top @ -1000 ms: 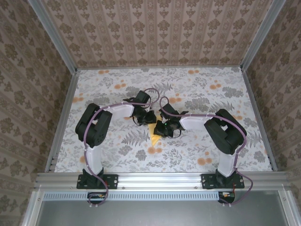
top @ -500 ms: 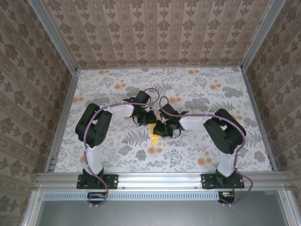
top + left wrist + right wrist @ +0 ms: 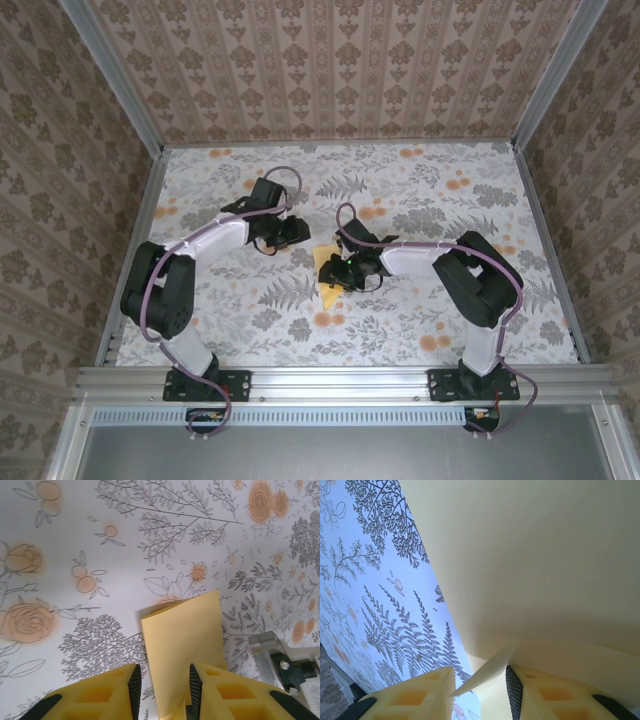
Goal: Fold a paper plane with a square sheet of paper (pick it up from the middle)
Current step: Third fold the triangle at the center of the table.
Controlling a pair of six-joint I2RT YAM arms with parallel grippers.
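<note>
On the left of the top view I see the left arm reaching over the white counter with grey fern and orange flower print (image 3: 450, 320). Its left claw (image 3: 292, 234) hangs over the middle part of the counter, just beside the left edge of the folded sheet of pale-yellow paper (image 3: 325, 290), and I think it is not touching it. In the left wrist view the yellow fingers (image 3: 115, 690) of the left claw (image 3: 163, 677) stand apart with a clear gap, so this claw is open and grips nothing. Beyond the gap the sheet (image 3: 182, 640) lies on the counter (image 3: 75, 605), with a crease at its far left corner. To the right of it, at the lower edge of this view, there is a small grey metal part with screws (image 3: 280, 660).

The sheet lies near the centre of the counter, between the two claws.

At the right side of the sheet, the right claw (image 3: 338, 272) is over the paper's right edge. In the right wrist view the sheet (image 3: 545, 555) is very close, above the fern print of the counter (image 3: 380, 605). The fingers (image 3: 420, 695) of the right claw (image 3: 479, 677) are apart, so it is open. A pointed paper flap reaches into the gap between them, but the fingers do not press it.
</note>
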